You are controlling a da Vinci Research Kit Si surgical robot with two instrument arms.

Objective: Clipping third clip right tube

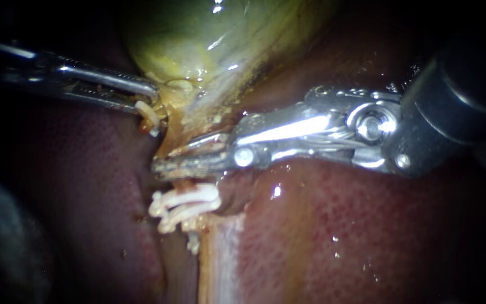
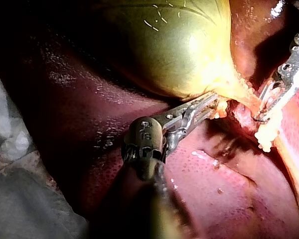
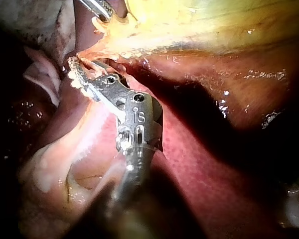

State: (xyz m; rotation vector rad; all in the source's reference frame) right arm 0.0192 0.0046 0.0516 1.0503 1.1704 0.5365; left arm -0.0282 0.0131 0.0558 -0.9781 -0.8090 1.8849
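Note:
The yellow-green gallbladder [image 1: 209, 34] narrows to a neck, and a thin tube [image 1: 182, 147] runs down from it. My right instrument [image 1: 167, 160] comes in from the right. Its long jaws lie across this tube, open, with the tube between them. Just below the jaws, two white clips [image 1: 189, 202] sit on the same tube. My left instrument [image 1: 150, 97] is shut on tissue at the gallbladder's neck, with another white clip [image 1: 147, 117] just under its tip. In the right wrist view a white toothed edge shows at the right instrument's [image 3: 82, 74] jaw tips.
Dark red liver [image 1: 338, 225] lies around and under the tube on both sides. A pale band of tissue [image 1: 220, 259] runs down below the clips. In the left wrist view a pale cloth [image 2: 10, 149] lies beside the liver, behind the left instrument.

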